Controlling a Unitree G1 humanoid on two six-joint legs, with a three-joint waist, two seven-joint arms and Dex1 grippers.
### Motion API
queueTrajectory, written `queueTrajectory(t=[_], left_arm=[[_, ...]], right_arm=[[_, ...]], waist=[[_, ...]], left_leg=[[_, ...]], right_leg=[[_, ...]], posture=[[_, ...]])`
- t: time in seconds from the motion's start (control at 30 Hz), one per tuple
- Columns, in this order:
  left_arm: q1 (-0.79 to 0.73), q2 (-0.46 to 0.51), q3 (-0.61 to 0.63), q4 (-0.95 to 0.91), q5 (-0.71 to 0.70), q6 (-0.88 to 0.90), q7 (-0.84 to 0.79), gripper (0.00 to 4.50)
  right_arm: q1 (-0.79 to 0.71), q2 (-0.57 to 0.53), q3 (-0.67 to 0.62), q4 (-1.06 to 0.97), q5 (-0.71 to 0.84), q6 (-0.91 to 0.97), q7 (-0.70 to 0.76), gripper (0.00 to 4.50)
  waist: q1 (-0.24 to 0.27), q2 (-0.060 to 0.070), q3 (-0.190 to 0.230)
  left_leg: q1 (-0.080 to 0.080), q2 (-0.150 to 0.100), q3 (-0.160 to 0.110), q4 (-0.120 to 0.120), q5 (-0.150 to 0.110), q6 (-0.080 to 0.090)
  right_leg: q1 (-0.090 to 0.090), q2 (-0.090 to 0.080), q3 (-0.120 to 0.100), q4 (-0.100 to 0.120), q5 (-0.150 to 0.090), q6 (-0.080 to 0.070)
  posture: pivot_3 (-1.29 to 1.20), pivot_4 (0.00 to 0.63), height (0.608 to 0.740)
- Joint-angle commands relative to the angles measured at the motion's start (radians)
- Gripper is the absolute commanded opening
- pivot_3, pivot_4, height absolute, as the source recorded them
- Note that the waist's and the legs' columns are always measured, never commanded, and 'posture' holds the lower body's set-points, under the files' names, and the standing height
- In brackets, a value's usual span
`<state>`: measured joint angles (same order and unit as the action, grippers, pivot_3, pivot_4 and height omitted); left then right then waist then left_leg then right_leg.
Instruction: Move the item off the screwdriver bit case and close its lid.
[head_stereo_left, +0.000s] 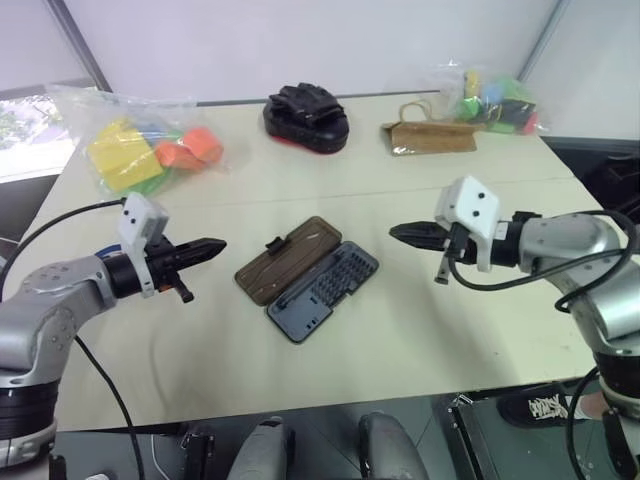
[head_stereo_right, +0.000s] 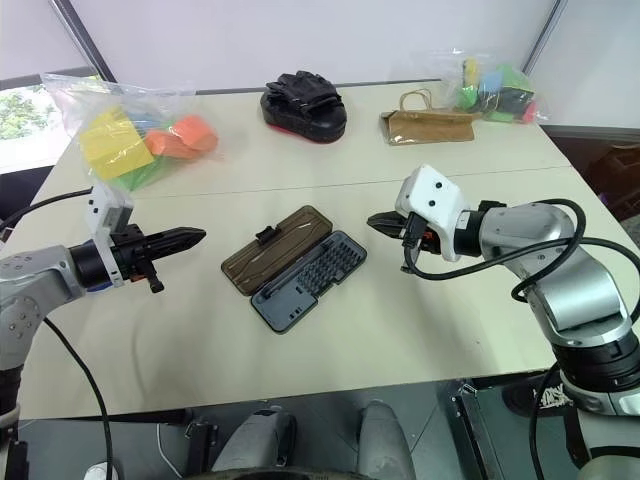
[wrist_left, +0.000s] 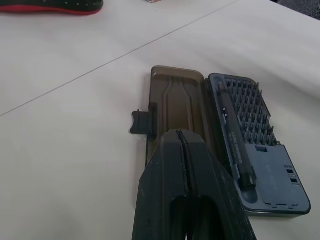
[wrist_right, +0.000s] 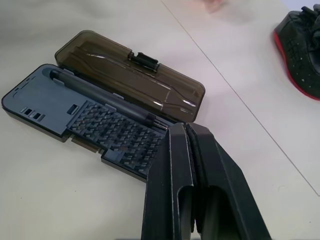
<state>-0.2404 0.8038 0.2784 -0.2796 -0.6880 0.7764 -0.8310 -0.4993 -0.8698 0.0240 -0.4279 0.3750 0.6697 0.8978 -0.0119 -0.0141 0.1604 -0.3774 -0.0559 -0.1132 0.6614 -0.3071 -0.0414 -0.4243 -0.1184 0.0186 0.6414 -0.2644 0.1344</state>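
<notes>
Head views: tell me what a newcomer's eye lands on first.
The open case at mid-table, its brown lid laid flat beside the tray, a dark driver lying along the bit rows. Left gripper and right gripper hover shut on either side, pointing at it. Behind: a black mitt and a bag of bright blocks.

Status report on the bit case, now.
Left gripper and right gripper shut, empty, flanking the screwdriver bit case. Lid open flat. Nothing in the way.

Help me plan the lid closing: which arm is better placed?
Left. The lid lies open on the left side of the case, facing the left claw; the right claw is on the far side.
</notes>
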Motion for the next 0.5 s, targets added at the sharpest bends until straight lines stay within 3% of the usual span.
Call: queueTrajectory(t=[0.03, 0.5], left_arm=[[-0.002, 0.002, 0.007, -0.033, -0.013, -0.003, 0.002, 0.00], [0.008, 0.015, -0.010, -0.026, -0.002, -0.019, -0.038, 0.00]], right_arm=[[-0.030, 0.004, -0.017, -0.018, 0.002, -0.020, -0.005, 0.04], [-0.037, 0.018, -0.010, -0.012, -0.004, -0.020, -0.012, 0.04]], waist=[[0.000, 0.000, 0.000], [0.000, 0.000, 0.000]], left_leg=[[0.000, 0.000, 0.000, 0.000, 0.000, 0.000], [0.000, 0.000, 0.000, 0.000, 0.000, 0.000]], right_leg=[[0.000, 0.000, 0.000, 0.000, 0.000, 0.000], [0.000, 0.000, 0.000, 0.000, 0.000, 0.000]], posture=[[0.00, 0.150, 0.740], [0.00, 0.150, 0.740]])
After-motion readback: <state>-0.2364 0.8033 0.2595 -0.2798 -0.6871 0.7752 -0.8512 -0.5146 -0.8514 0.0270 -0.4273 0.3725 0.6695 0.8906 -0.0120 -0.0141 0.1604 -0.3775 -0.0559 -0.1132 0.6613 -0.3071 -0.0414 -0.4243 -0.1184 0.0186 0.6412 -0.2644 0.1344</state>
